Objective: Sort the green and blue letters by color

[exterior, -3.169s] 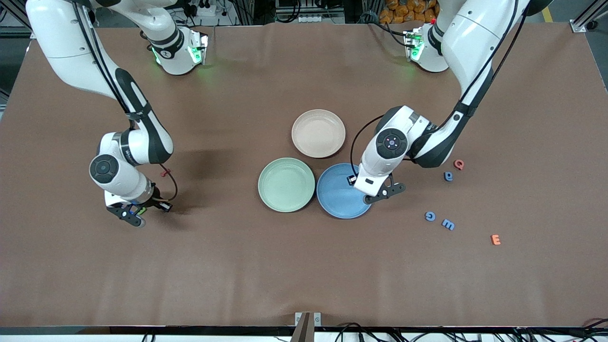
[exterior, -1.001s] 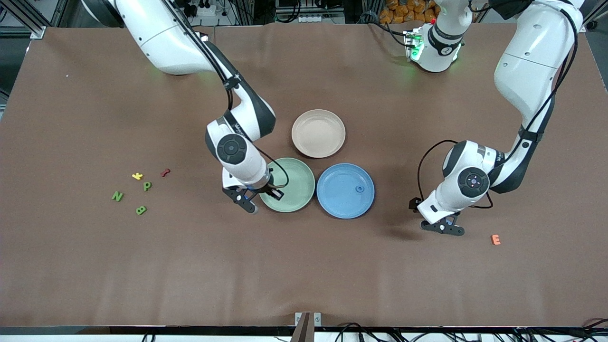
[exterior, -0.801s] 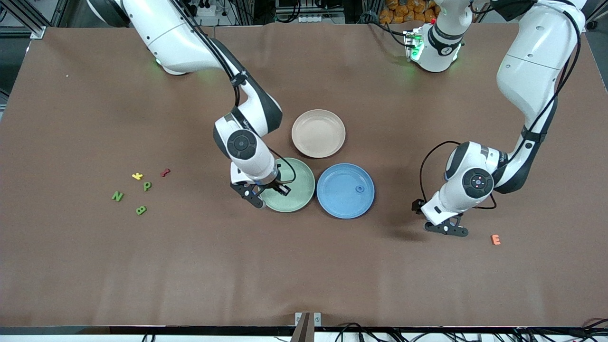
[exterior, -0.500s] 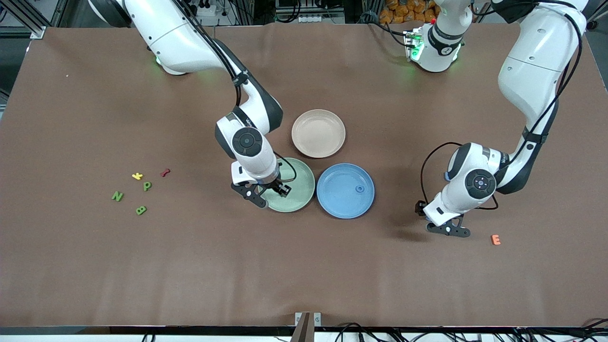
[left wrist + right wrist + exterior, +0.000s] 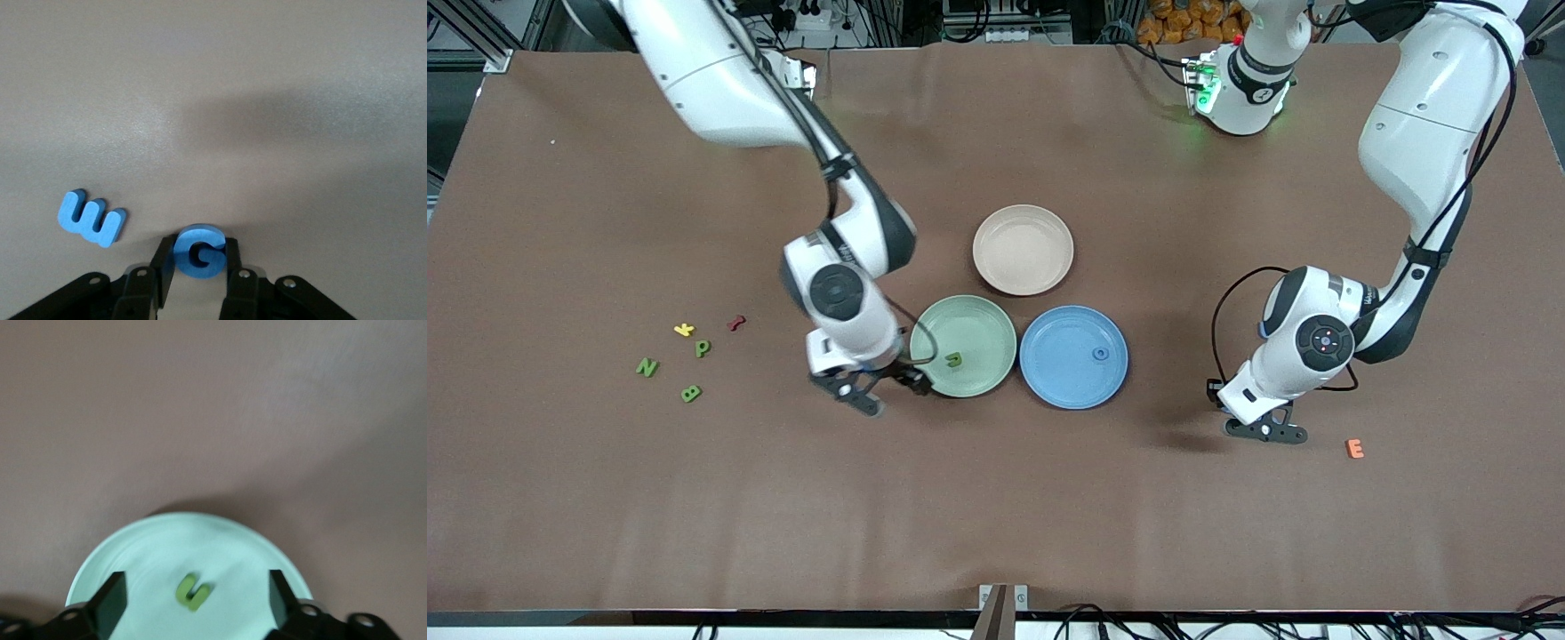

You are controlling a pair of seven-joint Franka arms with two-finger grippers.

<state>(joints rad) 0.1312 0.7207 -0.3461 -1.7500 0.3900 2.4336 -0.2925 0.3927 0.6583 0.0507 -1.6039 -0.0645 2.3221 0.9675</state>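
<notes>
A green U (image 5: pixel 953 359) lies in the green plate (image 5: pixel 987 320); the right wrist view shows the U (image 5: pixel 193 592) on that plate (image 5: pixel 133 547). My right gripper (image 5: pixel 885 391) is open and empty, just off the plate's rim toward the right arm's end; in its wrist view (image 5: pixel 197 600) the jaws stand wide apart. Green N (image 5: pixel 647 366), P (image 5: pixel 703 348) and B (image 5: pixel 691 393) lie on the table farther that way. One blue letter (image 5: pixel 1100 353) lies in the blue plate (image 5: pixel 1049 373). My left gripper (image 5: pixel 1267 431) is low at the table, shut on a blue G (image 5: pixel 198 251); a blue M (image 5: pixel 91 218) lies beside it.
A beige plate (image 5: pixel 1023 249) stands farther from the front camera than the two coloured plates. A yellow K (image 5: pixel 684 330) and a dark red letter (image 5: pixel 736 322) lie by the green letters. An orange E (image 5: pixel 1354 449) lies beside my left gripper.
My right gripper came over the green plate, let go of the green U there, and moved off the rim toward the right arm's end. The left gripper has barely moved.
</notes>
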